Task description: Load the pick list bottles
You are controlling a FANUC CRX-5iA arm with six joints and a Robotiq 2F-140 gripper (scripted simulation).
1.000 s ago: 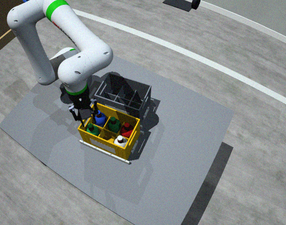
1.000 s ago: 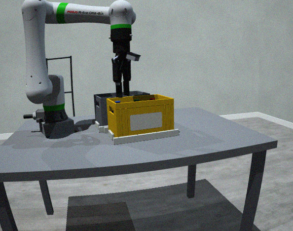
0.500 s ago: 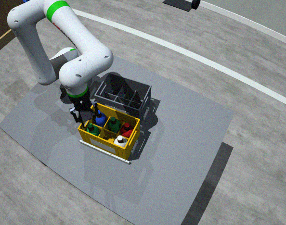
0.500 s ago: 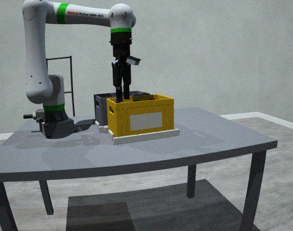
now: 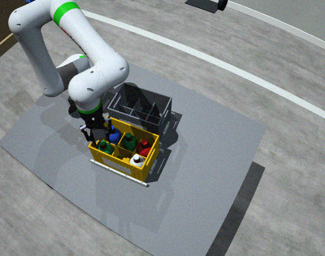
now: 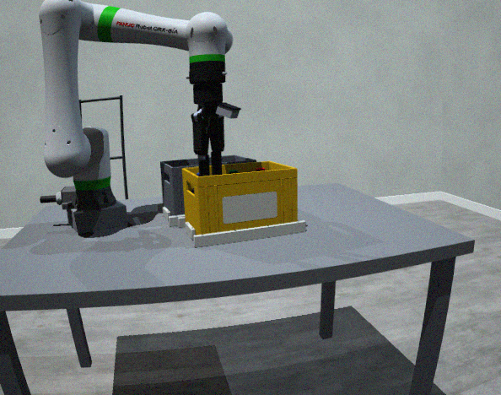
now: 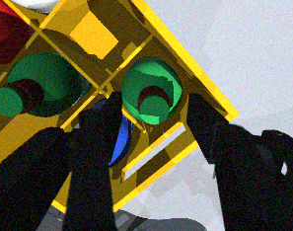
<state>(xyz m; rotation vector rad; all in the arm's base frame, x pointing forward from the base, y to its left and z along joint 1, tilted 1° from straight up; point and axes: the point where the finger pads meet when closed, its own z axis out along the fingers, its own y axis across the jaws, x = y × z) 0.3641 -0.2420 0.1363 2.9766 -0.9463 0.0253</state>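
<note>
The yellow crate [image 5: 98, 157] [image 6: 284, 195] [image 7: 189, 66] holds a green bottle [image 5: 106, 149] [image 7: 135, 89] in its near-left corner, a blue bottle [image 5: 115, 137] [image 7: 122, 140], a second green bottle [image 5: 129, 142] [image 7: 48, 76], a red bottle [image 5: 143, 150] [image 7: 4, 37] and a white bottle [image 5: 136, 160] [image 7: 36, 4]. One compartment has no bottle. My gripper [image 5: 101, 140] [image 6: 210, 172] [image 7: 155, 107] is partly open, fingertips inside the crate's top on either side of the corner green bottle, with gaps showing. The grey crate [image 5: 167, 111] [image 6: 173, 186] shows no bottles; shadow darkens it. The pick list is not visible.
White rails [image 5: 118, 173] [image 6: 250, 234] edge the yellow crate's base. The grey crate stands close behind it. Crate walls and dividers stand close to the fingers. The arm's base [image 6: 98, 216] is on the table [image 5: 212, 154] [image 6: 369, 246], left of the crates in the exterior view.
</note>
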